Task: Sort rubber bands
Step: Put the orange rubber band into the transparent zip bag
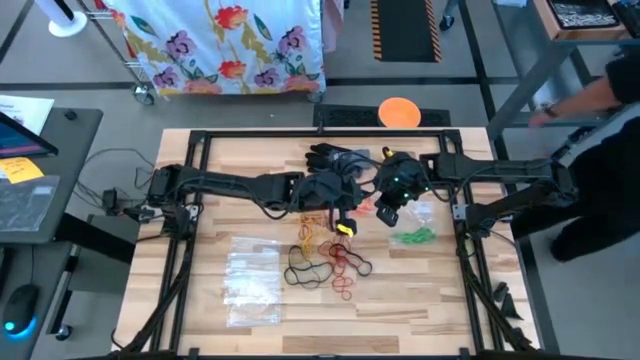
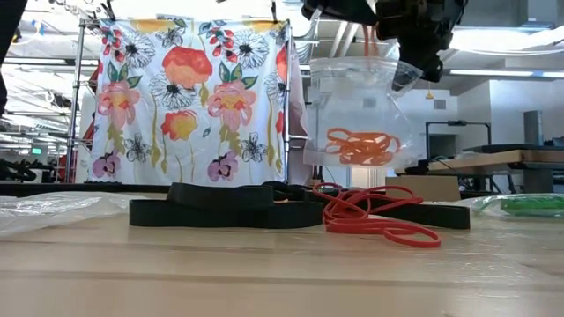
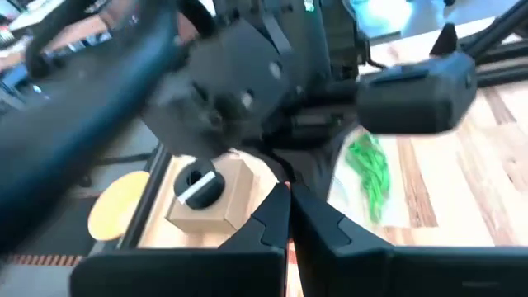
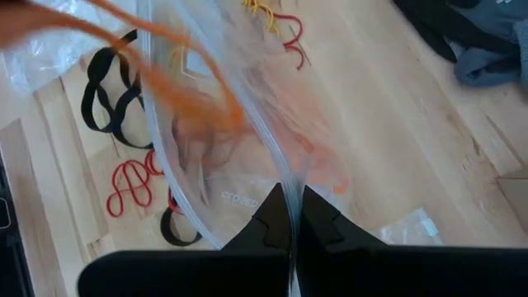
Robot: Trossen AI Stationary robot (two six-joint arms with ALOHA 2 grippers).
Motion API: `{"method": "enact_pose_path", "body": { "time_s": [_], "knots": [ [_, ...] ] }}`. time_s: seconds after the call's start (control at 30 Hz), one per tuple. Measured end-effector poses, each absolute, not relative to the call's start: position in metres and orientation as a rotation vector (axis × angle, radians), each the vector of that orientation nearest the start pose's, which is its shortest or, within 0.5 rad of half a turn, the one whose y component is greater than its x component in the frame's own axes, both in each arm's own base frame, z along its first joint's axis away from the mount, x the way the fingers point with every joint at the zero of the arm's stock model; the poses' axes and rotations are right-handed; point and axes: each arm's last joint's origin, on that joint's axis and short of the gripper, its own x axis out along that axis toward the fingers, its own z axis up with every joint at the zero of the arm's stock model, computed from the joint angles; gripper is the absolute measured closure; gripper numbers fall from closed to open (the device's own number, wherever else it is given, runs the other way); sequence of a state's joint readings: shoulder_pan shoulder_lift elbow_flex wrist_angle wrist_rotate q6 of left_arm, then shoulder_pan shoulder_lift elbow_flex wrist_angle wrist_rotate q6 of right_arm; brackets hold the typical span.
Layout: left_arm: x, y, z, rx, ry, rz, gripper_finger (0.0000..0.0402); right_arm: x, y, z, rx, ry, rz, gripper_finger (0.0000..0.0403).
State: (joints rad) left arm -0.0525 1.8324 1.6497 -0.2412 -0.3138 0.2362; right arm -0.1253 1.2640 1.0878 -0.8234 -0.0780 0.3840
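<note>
A clear plastic bag (image 2: 357,106) hangs in the air over the table's middle, with orange rubber bands (image 2: 361,145) bunched in its bottom. My right gripper (image 4: 290,198) is shut on the bag's rim. My left gripper (image 3: 289,194) is shut just beside it, above the bag's mouth, and orange strands (image 2: 368,40) run from it down into the bag. Red bands (image 1: 345,265), black bands (image 1: 305,272) and yellow bands (image 1: 312,228) lie loose on the wood. Green bands (image 1: 412,237) lie inside another clear bag on the table's right. My left gripper has orange rubber band strands (image 4: 177,45) running up to it from the bag's mouth. Its own shut fingers hide the place of contact, so which part it has cannot be told. The strands hang below it into the bag. My right gripper pinches the clear bag's upper rim (image 4: 276,169) between its two fingers, slanting down from the table's right side. The bag hangs below the fingers, lifted clear of the table, its mouth up.
A black glove (image 1: 335,158) lies at the table's far middle. Spare clear bags (image 1: 250,285) lie at the near left. An orange disc (image 1: 399,112) sits beyond the far edge, and a person (image 1: 590,100) stands at the far right.
</note>
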Motion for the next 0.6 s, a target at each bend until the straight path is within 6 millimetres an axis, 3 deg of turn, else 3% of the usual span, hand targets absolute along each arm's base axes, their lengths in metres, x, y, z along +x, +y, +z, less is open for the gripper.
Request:
{"method": "enact_pose_path", "body": {
  "time_s": [0.4,0.6],
  "knots": [
    [0.425,-0.0138,0.3299,0.294,0.488,0.201,0.0395,0.2428,-0.0283,0.2902,0.453,0.974,-0.234,0.0403],
    [0.4234,-0.0151,0.3263,0.323,0.529,0.166,0.0319,0.2428,-0.0283,0.2901,0.453,0.974,-0.234,0.0403]
  ]
}}
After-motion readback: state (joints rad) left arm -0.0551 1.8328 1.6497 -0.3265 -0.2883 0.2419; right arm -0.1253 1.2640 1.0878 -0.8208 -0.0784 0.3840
